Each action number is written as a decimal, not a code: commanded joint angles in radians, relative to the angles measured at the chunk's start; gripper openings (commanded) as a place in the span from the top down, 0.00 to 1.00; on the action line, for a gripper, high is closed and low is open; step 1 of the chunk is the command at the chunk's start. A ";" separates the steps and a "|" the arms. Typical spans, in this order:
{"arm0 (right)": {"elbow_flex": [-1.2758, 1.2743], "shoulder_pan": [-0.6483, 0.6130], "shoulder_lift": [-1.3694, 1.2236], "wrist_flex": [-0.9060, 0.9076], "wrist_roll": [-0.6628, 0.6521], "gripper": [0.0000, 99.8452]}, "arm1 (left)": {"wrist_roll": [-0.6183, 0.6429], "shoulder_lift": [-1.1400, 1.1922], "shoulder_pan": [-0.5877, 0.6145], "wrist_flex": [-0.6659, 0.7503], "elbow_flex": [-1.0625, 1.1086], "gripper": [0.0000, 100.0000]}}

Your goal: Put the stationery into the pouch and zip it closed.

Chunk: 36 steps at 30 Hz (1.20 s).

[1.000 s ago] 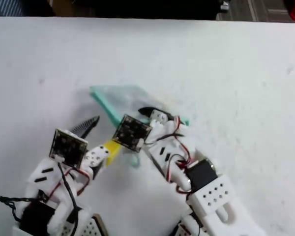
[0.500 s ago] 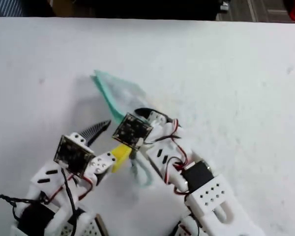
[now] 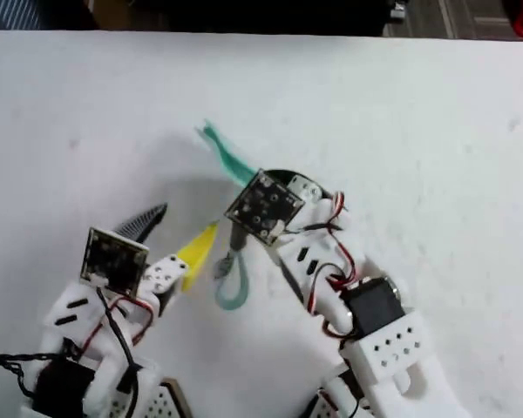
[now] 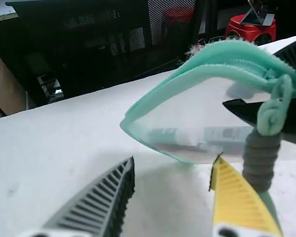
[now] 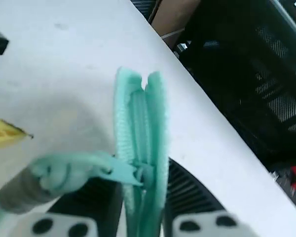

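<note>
The left gripper [image 3: 187, 219] rests low over the white table [image 3: 418, 113], its two tapered fingers spread wide with nothing between them. One is a ribbed grey-black plastic finger [image 4: 106, 200]. The other is a ribbed yellow finger [image 4: 239, 202]. Just beside the yellow tip, a thin teal cord loop [image 3: 233, 287] hangs in the air from the pouch. The cord passes through a soft grey sleeve [image 4: 259, 158] and is knotted to the zip pull [image 5: 121, 172], a flat teal tab.

Beyond it, the right gripper [image 5: 140, 192] is clamped on the pouch [image 4: 187, 118], with a black ribbed finger pressed against each flat side. The pouch stands on edge between the two arms, held near its zip end, and casts a soft shadow on the table beneath. Its walls are clear, flexible plastic, bordered by a thick band of woven teal fabric that curves to a rounded corner. Seen along its length, the two padded teal rims run side by side and part slightly at the far tip. Faint pale shapes show through the clear wall, but they are too blurred to identify.

The table's matte white surface stretches on to its far edge, with dark furniture behind it.
</note>
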State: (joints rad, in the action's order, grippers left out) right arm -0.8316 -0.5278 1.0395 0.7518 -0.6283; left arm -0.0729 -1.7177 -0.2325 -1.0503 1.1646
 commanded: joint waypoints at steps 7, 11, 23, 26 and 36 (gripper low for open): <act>0.129 -0.079 0.028 0.147 -0.219 0.98 | -0.164 0.007 -0.013 -0.011 -0.028 0.73; 0.143 -0.107 0.028 0.206 -0.377 0.98 | -0.167 0.008 -0.016 -0.003 0.005 0.67; 0.407 -0.219 0.019 0.512 -0.695 0.98 | -0.166 0.008 -0.139 0.002 0.041 0.66; 0.417 -0.217 0.021 0.564 -0.795 0.98 | -0.164 0.007 -0.137 0.002 0.041 0.66; 0.422 -0.211 0.027 0.664 -0.919 0.98 | -0.166 0.007 -0.165 -0.012 0.035 0.66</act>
State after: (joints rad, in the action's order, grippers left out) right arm -0.4726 -0.7334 1.0426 1.4101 -1.5198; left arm -0.2325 -1.7177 -0.3736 -1.0503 1.2152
